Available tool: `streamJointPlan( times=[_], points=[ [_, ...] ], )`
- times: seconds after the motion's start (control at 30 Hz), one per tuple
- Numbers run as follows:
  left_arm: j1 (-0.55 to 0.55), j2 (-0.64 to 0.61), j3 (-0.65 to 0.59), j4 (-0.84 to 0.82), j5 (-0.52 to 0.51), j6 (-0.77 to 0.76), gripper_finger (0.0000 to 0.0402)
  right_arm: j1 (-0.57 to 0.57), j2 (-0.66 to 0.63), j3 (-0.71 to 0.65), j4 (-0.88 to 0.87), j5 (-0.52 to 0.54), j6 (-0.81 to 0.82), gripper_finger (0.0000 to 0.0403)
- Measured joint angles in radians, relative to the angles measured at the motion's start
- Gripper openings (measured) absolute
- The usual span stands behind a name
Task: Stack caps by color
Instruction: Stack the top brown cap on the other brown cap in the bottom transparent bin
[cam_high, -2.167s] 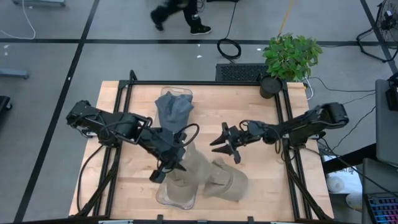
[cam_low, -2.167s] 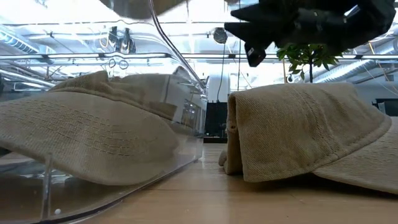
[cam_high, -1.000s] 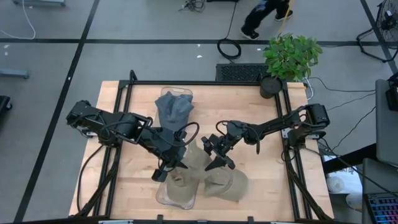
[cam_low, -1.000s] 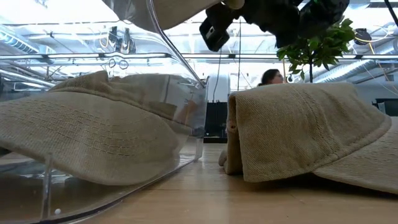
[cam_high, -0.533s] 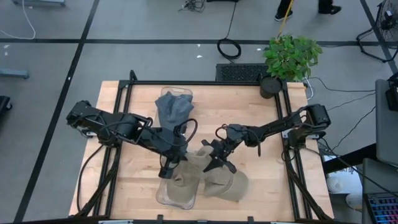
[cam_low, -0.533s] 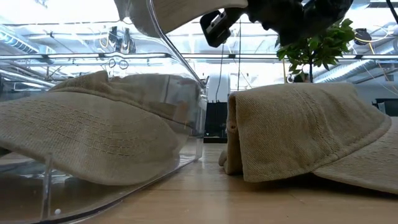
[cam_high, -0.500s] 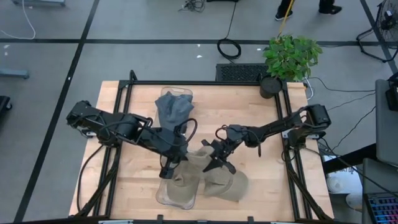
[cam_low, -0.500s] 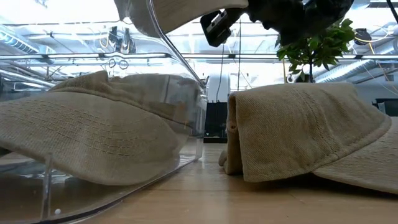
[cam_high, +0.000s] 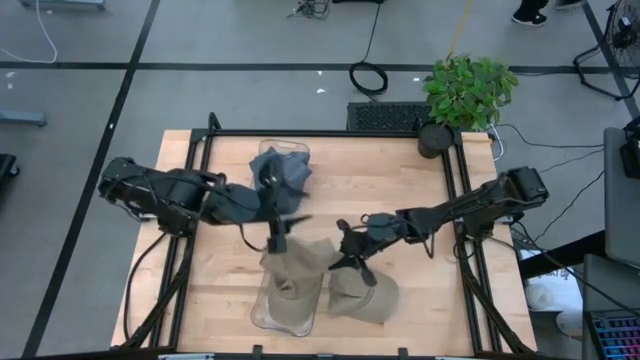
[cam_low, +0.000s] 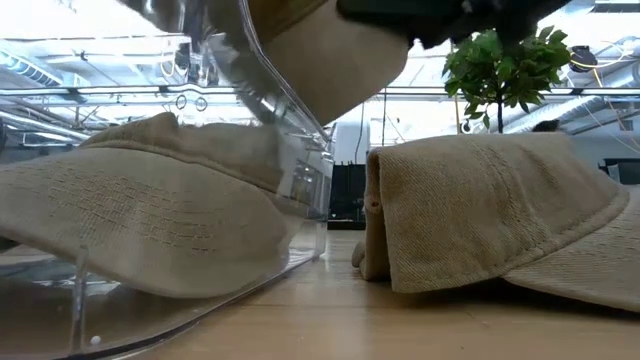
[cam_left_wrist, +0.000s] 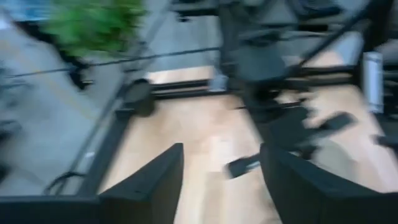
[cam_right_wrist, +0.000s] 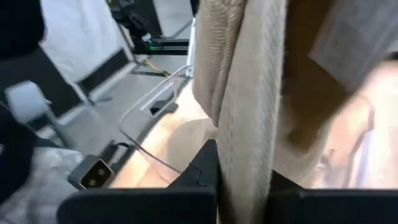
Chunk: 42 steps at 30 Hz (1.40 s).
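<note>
Handover of a tan cap (cam_high: 300, 262): the left gripper (cam_high: 279, 237), jaws now spreading, is letting go and pulling back while the right gripper (cam_high: 345, 262) is pinching the fabric over the near bin (cam_high: 262, 318) of tan caps; the far bin (cam_high: 300, 150) is holding blue-grey caps (cam_high: 281, 175).

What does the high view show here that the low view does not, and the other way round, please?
Only the high view: both arms, the left gripper open and empty, the right gripper shut on a tan cap, and the slate-blue caps in the far clear bin.
Only the low view: the lifted cap hangs clear of the tan cap inside the near bin.
Both: the tan cap on the table and the potted plant.
</note>
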<state>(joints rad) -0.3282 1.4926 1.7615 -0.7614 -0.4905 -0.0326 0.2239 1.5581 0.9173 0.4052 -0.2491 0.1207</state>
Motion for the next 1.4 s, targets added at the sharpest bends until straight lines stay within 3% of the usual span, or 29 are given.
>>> streamJointPlan(
  times=[0.17,0.37,0.5,0.67,0.77,0.9,1.1,1.4],
  points=[
    [0.025,-0.063,0.0,-0.089,-0.061,-0.028,0.0244,0.064,-0.103,0.0,-0.076,0.177,-0.1,0.0001],
    [0.037,-0.118,0.0,-0.238,-0.06,-0.087,0.0233,0.15,-0.24,-0.027,-0.168,0.405,-0.184,0.0001],
    [0.025,-0.163,-0.054,-0.228,-0.061,-0.081,0.0219,0.18,-0.335,-0.155,-0.011,0.38,-0.173,0.0],
    [0.035,-0.278,-0.229,-0.14,-0.088,-0.07,0.0201,0.19,-0.447,-0.325,0.207,0.497,-0.116,0.0],
    [0.058,-0.38,-0.341,-0.07,-0.101,-0.092,0.019,0.19,-0.464,-0.369,0.321,0.488,-0.075,0.0],
    [0.082,-0.51,-0.461,0.032,-0.107,-0.113,0.0179,0.191,-0.399,-0.373,0.394,0.433,-0.015,0.0],
    [0.104,-0.636,-0.547,0.175,-0.117,-0.128,0.0175,0.203,-0.177,-0.354,0.585,0.401,0.08,0.0],
    [0.107,-0.655,-0.548,0.3,-0.116,-0.122,0.0175,0.277,0.146,-0.083,0.586,0.402,0.073,0.0]
  ],
)
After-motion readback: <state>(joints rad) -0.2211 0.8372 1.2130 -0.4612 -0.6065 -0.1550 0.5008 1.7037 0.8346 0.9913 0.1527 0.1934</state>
